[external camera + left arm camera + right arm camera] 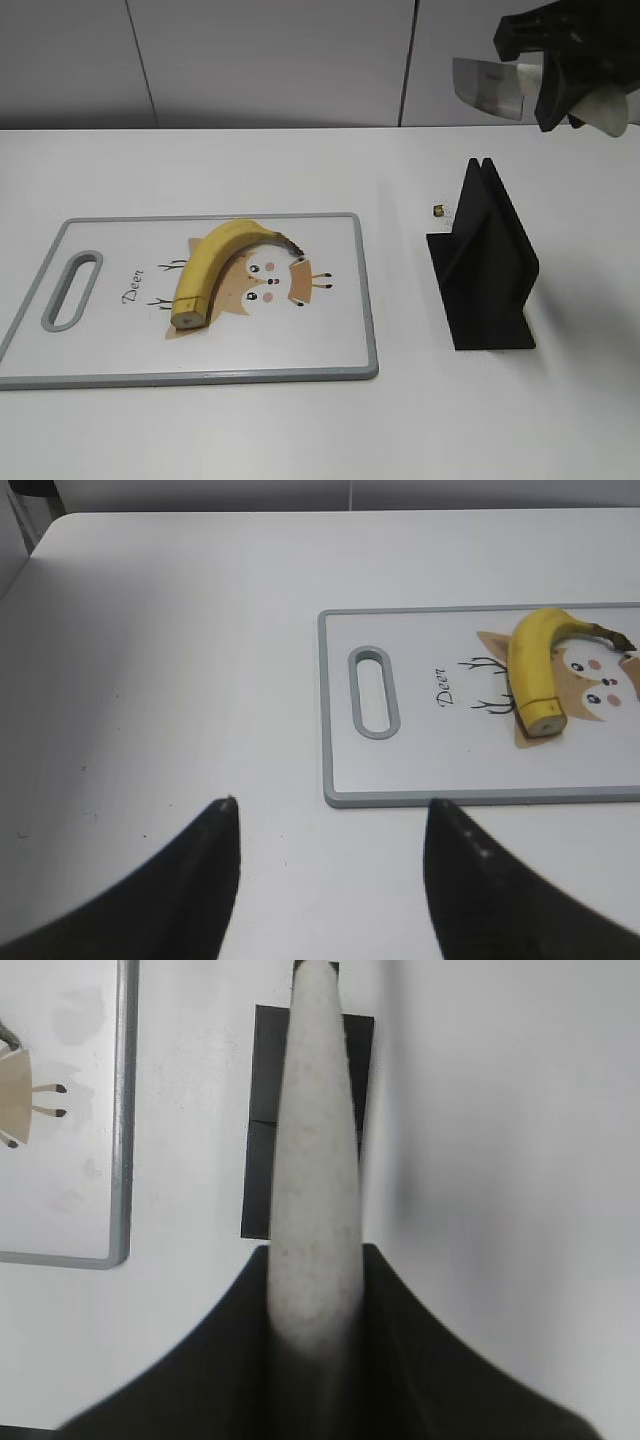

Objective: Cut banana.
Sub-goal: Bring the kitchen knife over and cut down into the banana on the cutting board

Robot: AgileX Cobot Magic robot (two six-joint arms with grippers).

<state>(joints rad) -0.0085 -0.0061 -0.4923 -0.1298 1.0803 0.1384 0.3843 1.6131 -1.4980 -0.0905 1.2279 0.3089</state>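
The yellow banana (215, 268) lies on the white cutting board (330, 300) over a deer print, its blunt cut end toward the front and its dark stem to the right. It also shows in the left wrist view (535, 670). My right gripper (560, 75) is high at the top right, above the black stand, shut on the pale handle (312, 1160) of a knife whose metal blade (488, 88) points left. My left gripper (330, 815) is open and empty over bare table, left of and in front of the board's handle end (372, 692). It is out of the exterior view.
A black knife stand (485, 265) sits upright on the table right of the board, and shows under the knife handle in the right wrist view (262, 1125). A small brass-coloured object (439, 210) lies just behind the stand. A grey panelled wall runs behind the table.
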